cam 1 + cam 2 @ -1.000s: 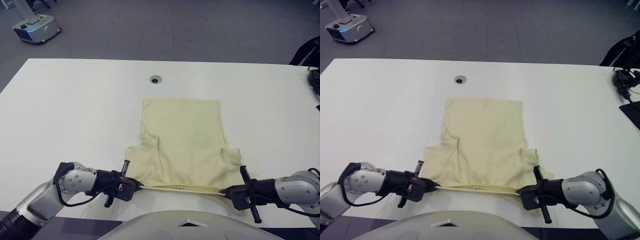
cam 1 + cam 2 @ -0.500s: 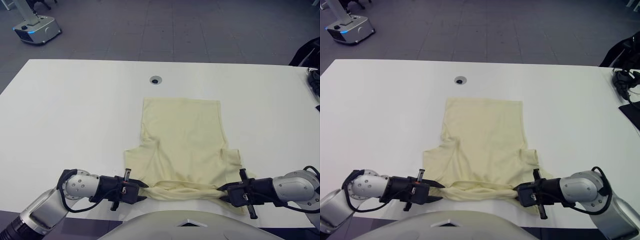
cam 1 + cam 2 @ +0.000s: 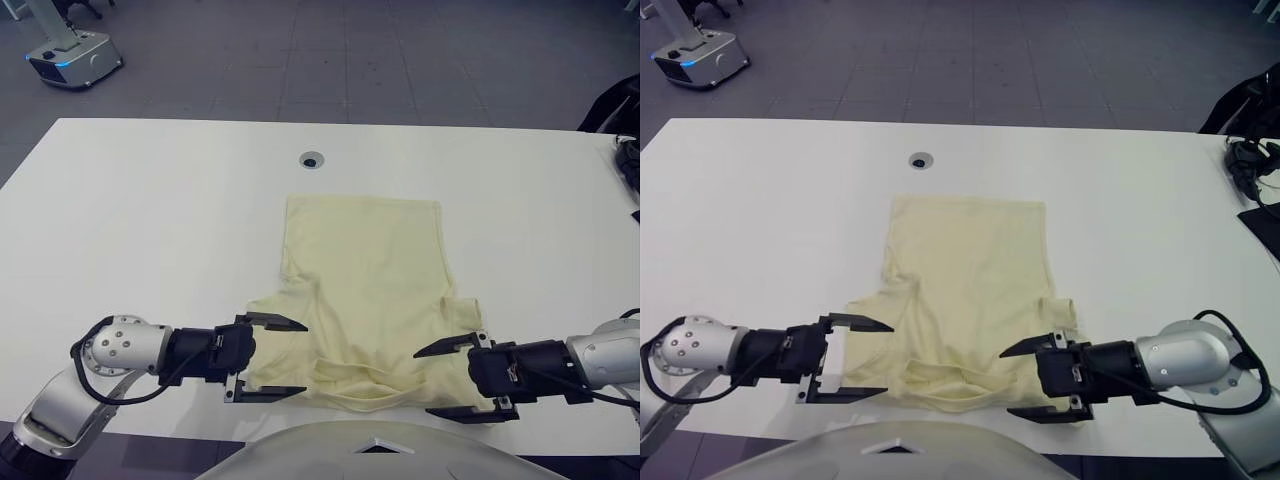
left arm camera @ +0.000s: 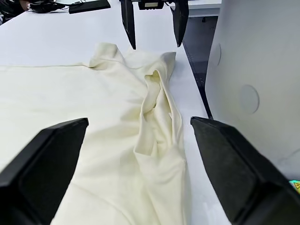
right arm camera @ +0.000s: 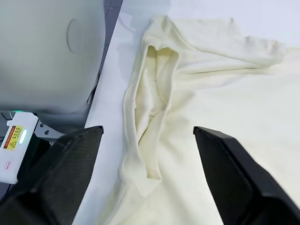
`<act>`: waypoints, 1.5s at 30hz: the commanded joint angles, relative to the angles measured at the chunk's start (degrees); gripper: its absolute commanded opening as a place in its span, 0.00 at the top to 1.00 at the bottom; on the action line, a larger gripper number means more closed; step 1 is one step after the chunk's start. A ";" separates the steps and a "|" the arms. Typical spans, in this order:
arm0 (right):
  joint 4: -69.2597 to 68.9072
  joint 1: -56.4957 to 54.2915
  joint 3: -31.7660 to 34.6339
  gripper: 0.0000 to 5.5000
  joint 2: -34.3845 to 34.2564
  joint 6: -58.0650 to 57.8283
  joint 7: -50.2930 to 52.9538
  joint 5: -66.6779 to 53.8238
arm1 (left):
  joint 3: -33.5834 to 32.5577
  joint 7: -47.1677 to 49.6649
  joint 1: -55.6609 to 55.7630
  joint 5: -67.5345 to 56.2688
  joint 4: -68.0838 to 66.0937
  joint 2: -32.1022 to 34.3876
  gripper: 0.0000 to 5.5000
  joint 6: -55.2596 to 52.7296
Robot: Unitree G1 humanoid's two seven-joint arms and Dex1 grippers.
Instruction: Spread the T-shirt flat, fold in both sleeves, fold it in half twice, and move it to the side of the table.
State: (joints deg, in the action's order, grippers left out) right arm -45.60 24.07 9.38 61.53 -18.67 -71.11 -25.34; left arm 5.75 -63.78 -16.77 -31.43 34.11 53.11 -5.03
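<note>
Pale yellow shirt spread on the white worktop, near the front edge and about midway across; hem at the far end, straight and flat; shoulder end nearest the robot, wider and rumpled (a loose ridge of cloth bunched along that near edge). Left pincer low at the shirt's near left corner, fingers spread wide, gripping nothing, tips over the cloth; right pincer at the near right corner, likewise spread wide and holding nothing; the two pointed toward each other, bunched edge between them. In the left wrist view, ridge running on between the dark fingers toward the other pincer. Beyond the hem, a round cable hole in the worktop; dark cables at the right edge.
</note>
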 commanded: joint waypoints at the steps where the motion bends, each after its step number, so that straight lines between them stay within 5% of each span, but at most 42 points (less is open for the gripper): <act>1: 0.85 -2.63 3.50 0.22 0.03 -2.60 0.24 -5.07 | -0.66 3.32 3.48 1.92 -3.46 -3.42 0.13 -0.83; 8: 10.68 -10.52 -5.23 0.02 0.09 4.27 8.06 12.31 | 5.17 15.22 11.93 17.05 -12.66 -11.65 0.02 -1.96; 21: 20.41 -21.85 -19.64 0.02 -5.76 13.28 13.80 30.99 | 10.20 18.65 12.43 28.54 -16.05 -15.78 0.02 5.70; 28: 15.72 -17.24 -14.88 0.02 -4.38 10.79 10.70 23.26 | 8.03 16.48 10.69 25.22 -8.30 -14.50 0.02 5.59; 38: 9.89 -10.50 -10.82 0.02 -1.94 10.44 8.78 19.99 | 13.37 15.55 10.04 30.59 -12.56 -15.21 0.02 6.59; 45: 7.50 -6.92 -12.29 0.02 -0.43 10.82 6.63 20.66 | 15.09 10.32 5.85 29.51 -10.52 -10.93 0.02 7.56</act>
State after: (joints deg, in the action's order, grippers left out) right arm -36.94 16.24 -2.20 59.87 -8.03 -63.52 -4.74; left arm 20.65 -51.66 -9.97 -1.30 22.17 40.25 2.05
